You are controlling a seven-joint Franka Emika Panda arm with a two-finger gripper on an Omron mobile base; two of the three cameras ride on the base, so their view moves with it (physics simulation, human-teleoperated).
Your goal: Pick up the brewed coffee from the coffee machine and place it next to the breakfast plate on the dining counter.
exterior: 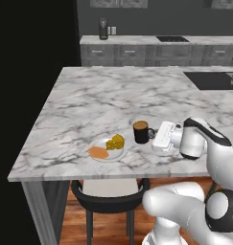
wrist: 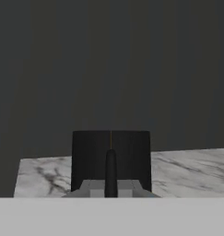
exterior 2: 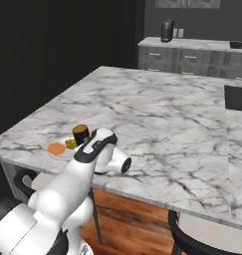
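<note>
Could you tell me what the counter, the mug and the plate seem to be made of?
Counter: looks like polished marble, white with grey veins and a thick edge.
Mug: black and matte, with a side handle; likely glazed ceramic, though the flat render leaves that open.
Plate: plain smooth white, probably ceramic too; little of it shows under the food.

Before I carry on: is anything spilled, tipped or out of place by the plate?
Nothing stands out. The mug is held upright above the dining counter just right of the breakfast plate, no spill visible, with the gripper at its handle.
</note>
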